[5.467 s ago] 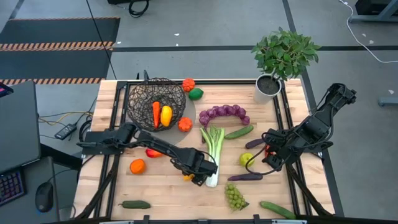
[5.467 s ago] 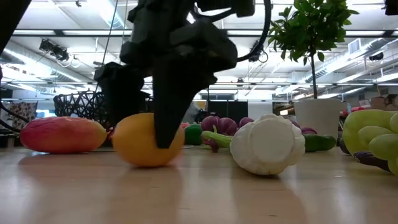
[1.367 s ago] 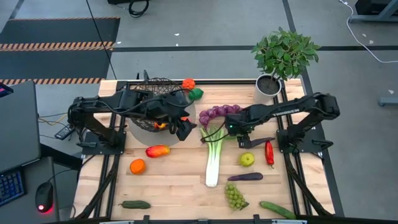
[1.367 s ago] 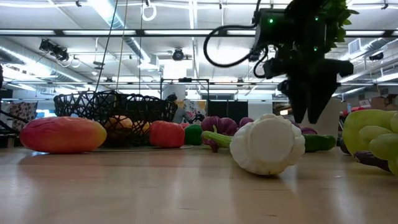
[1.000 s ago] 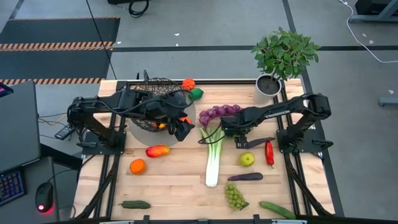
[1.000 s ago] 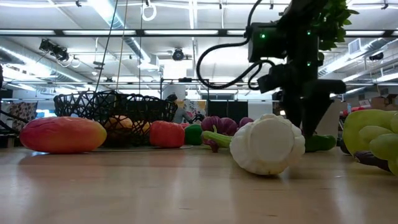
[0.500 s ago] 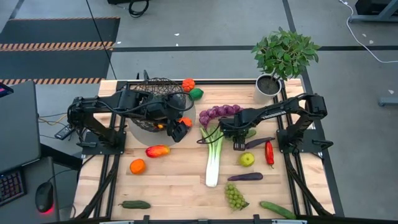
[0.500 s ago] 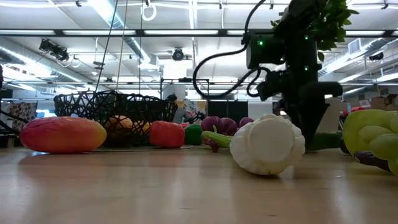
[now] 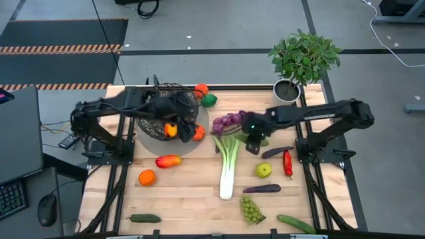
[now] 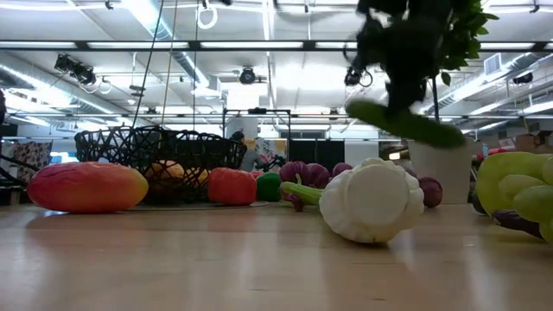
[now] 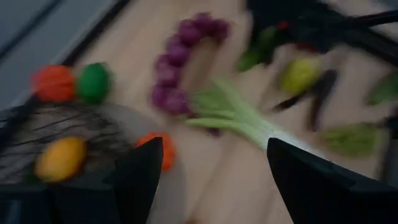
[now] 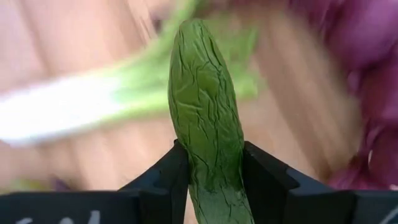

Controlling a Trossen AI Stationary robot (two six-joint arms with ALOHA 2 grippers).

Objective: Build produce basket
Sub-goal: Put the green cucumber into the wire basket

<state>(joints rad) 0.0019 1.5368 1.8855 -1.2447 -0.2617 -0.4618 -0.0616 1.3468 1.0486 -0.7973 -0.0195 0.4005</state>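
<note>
Low view blurs right tool (image 10: 399, 111) gripping cucumber (image 10: 406, 123).

Grey floor (image 9: 219, 26) with hazard-striped black mat (image 9: 63, 36); wooden table (image 9: 186, 199); potted plant (image 9: 302, 60); ceiling strip lights (image 10: 155, 17); desk with keyboard (image 9: 8, 196).

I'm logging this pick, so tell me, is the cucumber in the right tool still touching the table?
No, in the low view the cucumber hangs in the air well above the tabletop, clamped in the right tool.
</note>
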